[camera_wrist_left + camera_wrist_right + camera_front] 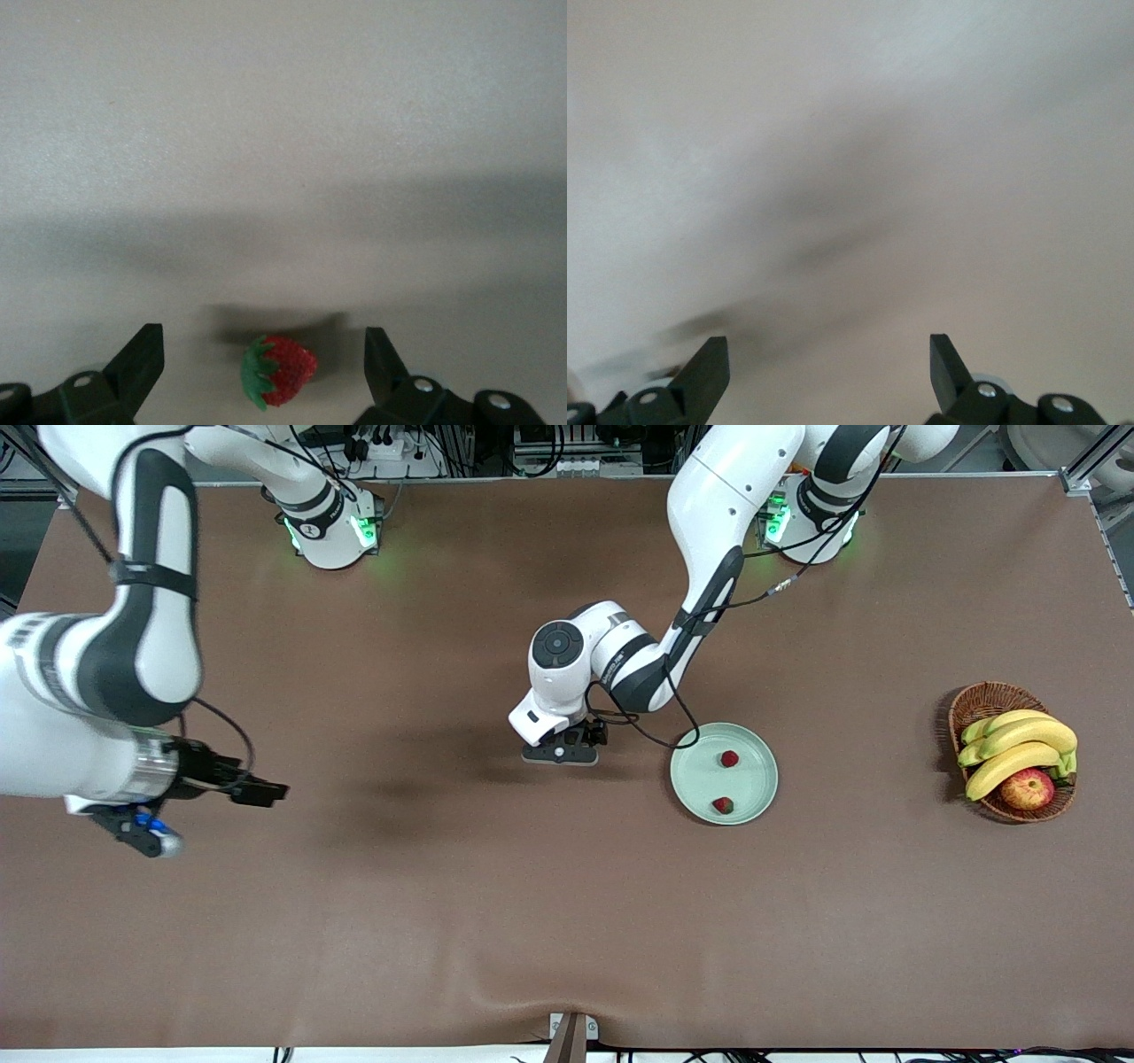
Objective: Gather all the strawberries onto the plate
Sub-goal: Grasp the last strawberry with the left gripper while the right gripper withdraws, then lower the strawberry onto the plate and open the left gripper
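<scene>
The pale green plate [751, 778] lies mid-table and holds two strawberries [729, 758] [723, 805]. The third strawberry [280, 370] lies on the brown table, apart from the plate toward the right arm's end. It shows only in the left wrist view; in the front view the left hand hides it. My left gripper [560, 755] [264, 336] is low over it and open, with one finger on each side of the berry and not touching it. My right gripper [146, 834] [828, 343] is open and empty, moving over bare table at the right arm's end.
A brown wicker basket [974, 707] with bananas [1019, 746] and a red-yellow apple [1028, 788] stands at the left arm's end of the table. The left arm's cable [673, 726] hangs down to the plate's rim.
</scene>
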`<state>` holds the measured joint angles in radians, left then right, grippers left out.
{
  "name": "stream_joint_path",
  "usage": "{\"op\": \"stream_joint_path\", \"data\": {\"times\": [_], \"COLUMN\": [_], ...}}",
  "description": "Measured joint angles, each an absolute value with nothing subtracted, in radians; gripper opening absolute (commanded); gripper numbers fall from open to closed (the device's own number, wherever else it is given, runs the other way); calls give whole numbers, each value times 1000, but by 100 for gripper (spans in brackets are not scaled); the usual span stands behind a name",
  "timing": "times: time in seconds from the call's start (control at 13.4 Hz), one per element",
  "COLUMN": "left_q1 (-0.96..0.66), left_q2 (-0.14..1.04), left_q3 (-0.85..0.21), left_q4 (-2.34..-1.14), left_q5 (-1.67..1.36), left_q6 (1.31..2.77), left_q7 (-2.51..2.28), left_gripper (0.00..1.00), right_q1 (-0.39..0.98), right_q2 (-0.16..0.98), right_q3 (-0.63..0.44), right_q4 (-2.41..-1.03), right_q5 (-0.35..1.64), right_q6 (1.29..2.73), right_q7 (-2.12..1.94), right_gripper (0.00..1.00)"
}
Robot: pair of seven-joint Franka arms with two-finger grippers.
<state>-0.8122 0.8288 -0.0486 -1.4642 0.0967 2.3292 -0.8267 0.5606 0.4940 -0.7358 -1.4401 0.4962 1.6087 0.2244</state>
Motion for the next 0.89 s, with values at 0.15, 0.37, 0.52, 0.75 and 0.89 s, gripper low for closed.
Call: {"op": "stream_joint_path", "data": {"times": [0.15, 0.37, 0.52, 0.75, 0.89], "left_q1": [-814, -819, -827, -829, -829], "left_q2": [830, 841, 849, 850, 850], "left_q3": [-49, -49, -49, -49, -49], "left_q4": [-1464, -1464, -1464, -1461, -1460], "left_q5": [98, 98, 98, 98, 98], "left_q6": [2329, 2329, 2329, 2329, 2329], "left_q7": [-826, -825, -825, -825, -825], "left_gripper": [100, 100, 86, 51, 4], "right_q1": [455, 180, 112, 85, 79], "right_q2": [446, 362, 307, 199, 98], "right_q3": [-659, -331, -241, -201, -171], "right_q4": [-1438, -1425, -1425, -1483, -1583], "right_q5": [426, 252, 208, 151, 115], "right_q6": [1604, 1614, 1621, 1620, 1644], "right_q7": [167, 161, 161, 161, 161], "right_gripper": [100, 100, 100, 100, 100]}}
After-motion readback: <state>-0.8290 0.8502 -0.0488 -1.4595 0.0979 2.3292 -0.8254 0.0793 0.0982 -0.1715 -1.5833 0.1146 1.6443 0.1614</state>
